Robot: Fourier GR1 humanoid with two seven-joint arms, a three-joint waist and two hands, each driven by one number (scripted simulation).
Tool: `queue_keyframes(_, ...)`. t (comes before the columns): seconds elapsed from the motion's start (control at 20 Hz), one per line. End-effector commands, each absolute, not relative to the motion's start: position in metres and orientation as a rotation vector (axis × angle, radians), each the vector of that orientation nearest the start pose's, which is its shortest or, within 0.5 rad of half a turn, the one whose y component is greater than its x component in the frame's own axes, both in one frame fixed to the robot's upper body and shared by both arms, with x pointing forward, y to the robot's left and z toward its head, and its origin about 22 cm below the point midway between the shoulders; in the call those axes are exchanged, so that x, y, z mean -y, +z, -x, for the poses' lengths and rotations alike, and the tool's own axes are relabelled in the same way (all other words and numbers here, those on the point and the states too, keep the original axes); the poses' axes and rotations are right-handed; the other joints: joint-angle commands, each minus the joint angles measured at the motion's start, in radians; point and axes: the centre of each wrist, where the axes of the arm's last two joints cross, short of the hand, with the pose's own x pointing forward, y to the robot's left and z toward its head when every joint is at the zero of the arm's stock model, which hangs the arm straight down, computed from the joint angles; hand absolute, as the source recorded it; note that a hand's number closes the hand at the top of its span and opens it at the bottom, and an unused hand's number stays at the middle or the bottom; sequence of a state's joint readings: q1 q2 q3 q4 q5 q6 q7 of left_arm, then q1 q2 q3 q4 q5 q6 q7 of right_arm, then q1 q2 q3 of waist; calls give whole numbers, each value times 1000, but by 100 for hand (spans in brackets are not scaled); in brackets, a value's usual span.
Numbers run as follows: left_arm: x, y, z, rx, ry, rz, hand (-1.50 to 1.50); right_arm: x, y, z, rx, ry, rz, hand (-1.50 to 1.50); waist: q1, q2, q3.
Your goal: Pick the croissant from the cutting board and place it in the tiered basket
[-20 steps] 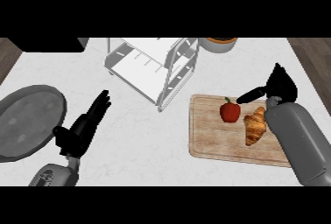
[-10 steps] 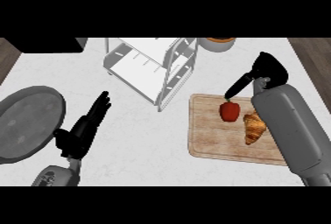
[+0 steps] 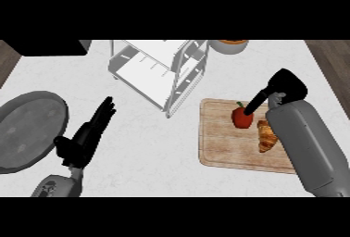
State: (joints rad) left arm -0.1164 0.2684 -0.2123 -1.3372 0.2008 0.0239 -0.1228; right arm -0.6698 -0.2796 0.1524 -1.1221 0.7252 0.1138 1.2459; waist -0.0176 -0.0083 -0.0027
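My right hand [image 3: 285, 86] hangs over the far right corner of the wooden cutting board [image 3: 220, 144]. Its black fingers are relaxed and hold nothing, and one slim digit slants down toward the red pepper [image 3: 242, 118]. From this steep angle I cannot tell whether its tip touches the pepper's green stem. The croissant [image 3: 265, 137] lies on the board just beside the pepper, on its near right side. It is a golden, ridged crescent, and my smooth grey forearm hides its right edge. The board is a pale rectangle with rounded corners and visible grain, resting on the white, faintly veined counter [image 3: 150, 157]. The tiered basket [image 3: 159, 69], a white frame of thin bars and flat shelves, stands beyond the board's left corner. My left hand [image 3: 87, 137] rests low at the left, fingers straight and close together, next to a round, dull grey pan [image 3: 27, 132]. A small bowl [image 3: 228, 45] with an orange rim sits at the counter's far edge.
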Motion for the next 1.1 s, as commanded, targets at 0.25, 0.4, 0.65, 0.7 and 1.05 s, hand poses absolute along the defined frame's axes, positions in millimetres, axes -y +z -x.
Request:
queue_keyframes(0.25, -240, -24, -257, 1517, -202, 68, 0, 206, 75, -358, 290, 327, 1056, -150, 5, 2, 2)
queue_keyframes(0.4, -237, -23, -252, 1537, -218, 60, 0, 223, 70, -358, 250, 327, 1081, -150, 12, 2, 2)
queue_keyframes(0.65, -233, -28, -256, 1535, -220, 79, 0, 206, 56, -351, 205, 288, 1050, -150, 12, 3, 2)
queue_keyframes(0.7, -237, -18, -261, 1532, -212, 76, 0, 226, 60, -351, 207, 282, 1063, -150, 11, 3, 2)
queue_keyframes(1.05, -241, -7, -272, 1517, -226, 72, 0, 223, 44, -335, 232, 272, 1025, -150, 14, 6, 2)
